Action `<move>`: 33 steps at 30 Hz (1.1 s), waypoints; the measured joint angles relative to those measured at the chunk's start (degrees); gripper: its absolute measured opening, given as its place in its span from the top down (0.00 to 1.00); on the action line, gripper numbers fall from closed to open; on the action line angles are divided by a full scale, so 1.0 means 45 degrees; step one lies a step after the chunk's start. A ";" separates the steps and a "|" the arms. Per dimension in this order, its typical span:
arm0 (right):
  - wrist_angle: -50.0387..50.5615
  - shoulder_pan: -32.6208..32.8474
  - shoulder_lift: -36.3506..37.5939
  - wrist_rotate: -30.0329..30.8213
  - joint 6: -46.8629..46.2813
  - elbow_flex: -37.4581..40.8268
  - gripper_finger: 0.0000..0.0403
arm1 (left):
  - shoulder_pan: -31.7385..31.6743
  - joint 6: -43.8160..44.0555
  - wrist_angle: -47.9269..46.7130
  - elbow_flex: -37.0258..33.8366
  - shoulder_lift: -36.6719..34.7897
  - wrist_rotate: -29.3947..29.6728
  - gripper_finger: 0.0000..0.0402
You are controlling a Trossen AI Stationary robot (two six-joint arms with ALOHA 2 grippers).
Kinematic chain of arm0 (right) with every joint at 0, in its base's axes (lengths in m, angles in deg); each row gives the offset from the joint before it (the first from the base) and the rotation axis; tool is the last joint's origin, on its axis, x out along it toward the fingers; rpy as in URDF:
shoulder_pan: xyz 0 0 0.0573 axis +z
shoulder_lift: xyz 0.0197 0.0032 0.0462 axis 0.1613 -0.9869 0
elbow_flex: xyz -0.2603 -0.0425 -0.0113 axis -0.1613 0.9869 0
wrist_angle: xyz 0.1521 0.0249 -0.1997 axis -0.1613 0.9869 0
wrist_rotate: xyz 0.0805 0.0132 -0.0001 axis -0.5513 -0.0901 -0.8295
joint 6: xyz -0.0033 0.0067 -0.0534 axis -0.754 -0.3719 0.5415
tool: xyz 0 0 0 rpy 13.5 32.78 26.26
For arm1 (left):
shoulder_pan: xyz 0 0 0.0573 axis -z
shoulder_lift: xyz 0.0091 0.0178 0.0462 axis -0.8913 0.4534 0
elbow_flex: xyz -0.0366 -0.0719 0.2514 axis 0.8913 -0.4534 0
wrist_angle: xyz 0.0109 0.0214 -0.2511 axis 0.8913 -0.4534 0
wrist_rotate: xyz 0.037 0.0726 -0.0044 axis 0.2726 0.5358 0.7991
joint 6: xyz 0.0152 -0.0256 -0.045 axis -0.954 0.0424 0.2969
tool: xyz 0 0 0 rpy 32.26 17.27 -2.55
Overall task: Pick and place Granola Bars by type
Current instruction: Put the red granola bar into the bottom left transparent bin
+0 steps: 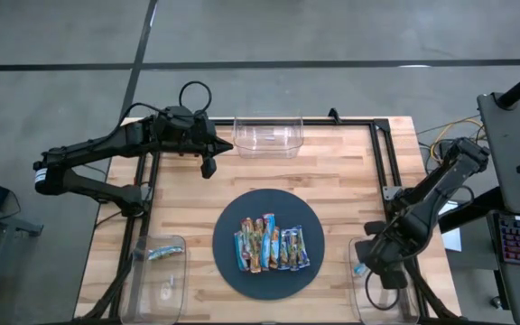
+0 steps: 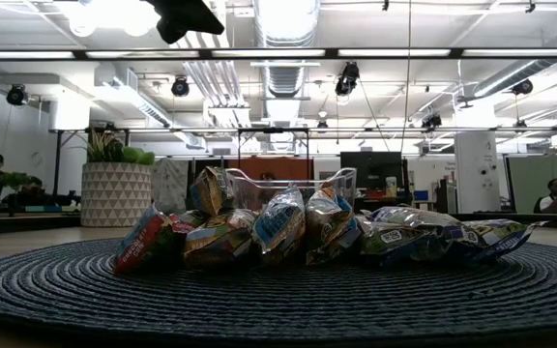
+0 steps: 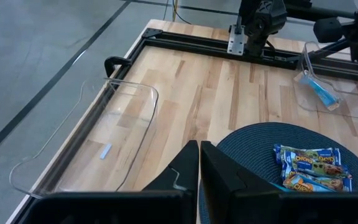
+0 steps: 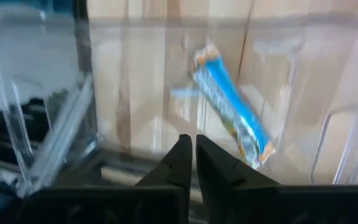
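At lower right of the high view, the right gripper (image 1: 379, 264), fingers closed and empty, hangs over the clear bin (image 4: 328, 93) with a blue bar (image 4: 232, 112) lying inside; next likely a return to the bars on the mat (image 1: 269, 244), while the shut left gripper (image 1: 208, 165) waits upper left.

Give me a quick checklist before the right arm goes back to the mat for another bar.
1. Right claw empty: ok, fingers shut with nothing between them.
2. Blue bar released into the right bin: ok, it leans against the bin wall, clear of the claw.
3. Bars left on the round mat: ok, a row of bars lies at its middle.
4. Left claw out of the way: ok, shut, near the far bin.
5. Left bin contents: ok, one bar in it.
6. Type of the next bar: cannot tell, wrappers overlap.
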 joint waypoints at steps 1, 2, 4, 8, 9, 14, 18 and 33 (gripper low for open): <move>-0.0011 -0.0130 0.0000 0.0162 0.0057 -0.0125 0.97 | -0.0004 0.0000 0.0000 0.0000 0.0000 0.0000 1.00; -0.0010 -0.0255 0.0005 0.0322 0.0169 -0.0263 0.98 | 0.0000 0.0000 0.0000 0.0000 0.0000 0.0000 1.00; -0.0016 -0.0605 0.0005 0.0529 0.0509 -0.0626 0.98 | -0.0001 0.0000 0.0000 0.0000 0.0000 0.0000 1.00; -0.0058 -0.1459 0.0005 0.1390 0.1121 -0.1654 0.98 | -0.0002 0.0000 0.0000 0.0000 0.0000 -0.0019 1.00; -0.0073 -0.1694 0.0005 0.1613 0.1352 -0.1986 0.98 | -0.0003 0.0000 0.0000 0.0000 0.0000 -0.0053 1.00; -0.0223 -0.2909 0.0005 0.2773 0.2383 -0.3706 0.98 | 0.0001 -0.0002 0.0005 0.0000 0.0000 -0.0216 1.00; -0.0642 -0.3779 0.0029 0.3708 0.3297 -0.4837 0.98 | -0.0002 -0.0005 0.0116 0.0000 0.0000 -0.0233 1.00; -0.3166 -0.7288 0.0107 0.4004 0.6887 -0.5219 0.98 | -0.0006 -0.0102 0.0884 -0.0002 0.0000 -0.1148 1.00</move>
